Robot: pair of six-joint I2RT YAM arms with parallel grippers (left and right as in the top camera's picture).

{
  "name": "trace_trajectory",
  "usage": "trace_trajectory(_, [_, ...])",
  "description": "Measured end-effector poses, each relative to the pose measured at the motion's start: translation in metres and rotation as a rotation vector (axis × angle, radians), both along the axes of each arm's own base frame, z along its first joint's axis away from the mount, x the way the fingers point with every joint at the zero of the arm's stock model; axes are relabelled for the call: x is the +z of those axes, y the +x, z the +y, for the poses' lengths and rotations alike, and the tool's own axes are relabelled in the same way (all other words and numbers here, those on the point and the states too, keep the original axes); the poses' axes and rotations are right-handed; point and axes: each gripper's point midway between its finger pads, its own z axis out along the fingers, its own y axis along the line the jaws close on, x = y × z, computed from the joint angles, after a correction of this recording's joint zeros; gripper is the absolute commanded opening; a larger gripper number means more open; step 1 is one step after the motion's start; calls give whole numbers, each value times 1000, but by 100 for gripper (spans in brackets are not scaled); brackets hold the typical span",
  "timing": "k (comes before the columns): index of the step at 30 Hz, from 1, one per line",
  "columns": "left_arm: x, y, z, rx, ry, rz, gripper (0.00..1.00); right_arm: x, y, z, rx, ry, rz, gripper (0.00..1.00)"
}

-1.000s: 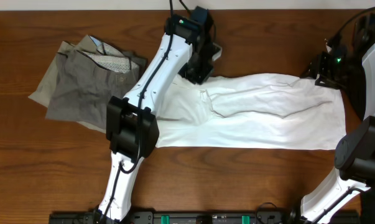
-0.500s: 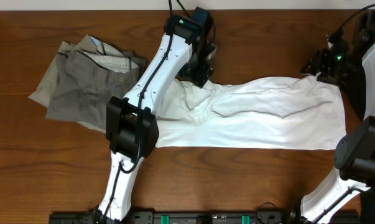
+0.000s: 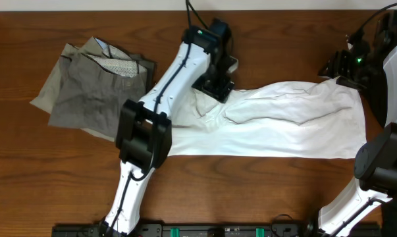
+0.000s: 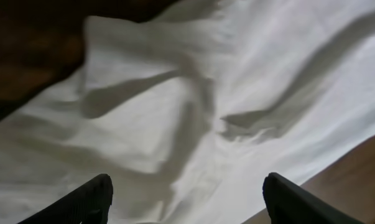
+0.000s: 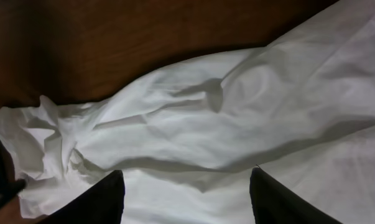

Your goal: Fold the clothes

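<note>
T-shirt (image 3: 284, 125): long white band on table (image 3: 53, 184), centre-right, far-left edge newly rumpled | left gripper (image 4: 187, 190): just released, fingers apart above cloth | right gripper (image 5: 184, 183): apart, empty | likely fold set down, further folds pending

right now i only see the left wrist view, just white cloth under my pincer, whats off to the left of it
observer: Crumpled grey-khaki trousers with a patterned lining lie on the brown wooden table, to the left of the large white cotton T-shirt.
operator: wheres the other arm
observer: The right pincer hangs open over the shirt's far right corner.
operator: is the shirt laid out flat
observer: Mostly. It stretches as a long band across the table, its near edge straight and its far edge rumpled where the left pincer hangs open.
</note>
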Motion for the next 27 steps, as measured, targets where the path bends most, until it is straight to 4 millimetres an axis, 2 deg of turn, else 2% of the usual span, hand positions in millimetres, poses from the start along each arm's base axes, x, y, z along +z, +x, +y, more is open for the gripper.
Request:
trace_trajectory(2, [-2, -4, -11, -41, -9, -11, 78, 0, 0, 0, 0, 0, 0, 63])
trace_trajectory(6, [-12, -9, -27, -107, 7, -55, 68, 0, 0, 0, 0, 0, 0, 63])
trace_trajectory(9, [-25, -11, -29, -135, 48, -77, 60, 0, 0, 0, 0, 0, 0, 63])
trace_trajectory(12, [-41, -8, -21, -135, 104, -93, 51, 0, 0, 0, 0, 0, 0, 63])
trace_trajectory(16, [-51, 4, -10, -113, 173, -136, 27, 0, -1, 0, 0, 1, 2, 63])
trace_trajectory(17, [-51, 6, -8, -111, 183, -144, 13, 0, -1, 0, 0, 1, 2, 63])
trace_trajectory(18, [-51, 7, -6, -112, 192, -149, 7, 0, -1, 0, 0, 1, 2, 63])
trace_trajectory(23, [-51, 0, 5, -95, 241, -117, 6, 0, -1, 0, 0, 1, 2, 63])
trace_trajectory(27, [-39, -5, 10, -67, 253, -113, 6, 0, -1, 0, 0, 1, 3, 63])
